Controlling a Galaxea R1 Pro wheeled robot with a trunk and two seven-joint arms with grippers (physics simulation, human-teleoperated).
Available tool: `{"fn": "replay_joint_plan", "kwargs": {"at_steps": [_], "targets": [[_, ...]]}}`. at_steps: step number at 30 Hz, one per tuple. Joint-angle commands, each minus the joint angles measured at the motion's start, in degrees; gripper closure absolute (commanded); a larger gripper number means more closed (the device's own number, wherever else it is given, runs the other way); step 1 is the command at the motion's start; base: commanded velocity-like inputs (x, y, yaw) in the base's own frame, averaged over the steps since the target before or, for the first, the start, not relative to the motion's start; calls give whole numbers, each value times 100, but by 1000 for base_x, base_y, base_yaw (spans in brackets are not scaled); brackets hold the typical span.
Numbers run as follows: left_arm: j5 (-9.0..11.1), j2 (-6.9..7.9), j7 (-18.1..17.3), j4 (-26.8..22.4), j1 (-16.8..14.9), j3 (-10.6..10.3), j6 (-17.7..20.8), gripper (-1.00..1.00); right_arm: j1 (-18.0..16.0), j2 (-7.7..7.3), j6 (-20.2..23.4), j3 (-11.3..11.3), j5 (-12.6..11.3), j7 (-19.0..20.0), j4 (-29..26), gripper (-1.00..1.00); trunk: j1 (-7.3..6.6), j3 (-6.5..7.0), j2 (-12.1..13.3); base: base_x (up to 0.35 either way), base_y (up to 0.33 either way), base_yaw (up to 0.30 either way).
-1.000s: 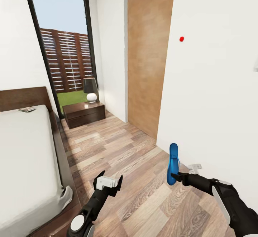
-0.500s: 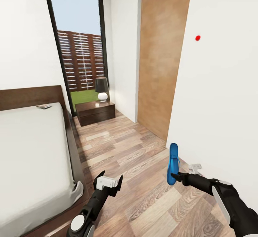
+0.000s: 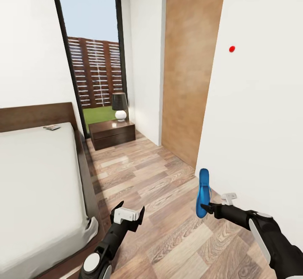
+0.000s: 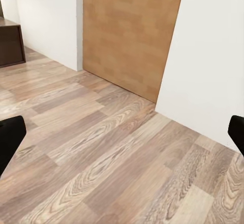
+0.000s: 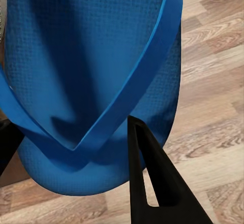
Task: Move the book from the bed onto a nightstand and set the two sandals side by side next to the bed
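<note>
No writing can be read anywhere; the book (image 3: 51,127) is too small and far for its cover to be made out. It lies on the bed (image 3: 38,178) at ten o'clock in the head view, close to the headboard. One blue sandal (image 3: 203,192) shows, held upright off the plank floor (image 3: 160,194) at four o'clock, toe end down, beside the white wall. The right tool (image 3: 206,207) is clamped on the sandal's lower end; in the right wrist view one dark finger (image 5: 150,178) presses against the sole near the blue straps. The left tool (image 3: 128,215), at six o'clock, has its fingers spread apart over bare floor, gripping nothing. One nightstand (image 3: 112,134) stands at nine o'clock past the bed, touching the window wall, bearing one lamp (image 3: 119,106). One brown door (image 3: 189,60) sits at one o'clock, and one red dot (image 3: 231,49) marks the wall right of it.
</note>
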Motion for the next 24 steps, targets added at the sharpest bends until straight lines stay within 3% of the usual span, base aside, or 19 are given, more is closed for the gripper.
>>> {"fn": "replay_joint_plan", "kwargs": {"at_steps": [1, 18, 21, 24], "targets": [[0, -2, -22, -2, -2, 6, -2, -100, -3, 0, 51, -5, -48, 3, -2, 100, -23, 12, 39, 0, 0, 0], [0, -2, -31, -2, -2, 6, 0, -100, 38, -17, 18, -11, -44, -10, 89, 100, -397, 318, 721, 0, 0, 0], [4, -2, -31, 16, -2, 6, 7, -100, 53, -49, -408, -15, -48, 11, 845, 100, -463, 371, 841, 0, 0, 0], [1, 2, -33, 131, 4, 7, 8, -100, 57, -58, -1384, -16, -56, 24, 2040, 100, -529, 425, 961, 0, 0, 0]]}}
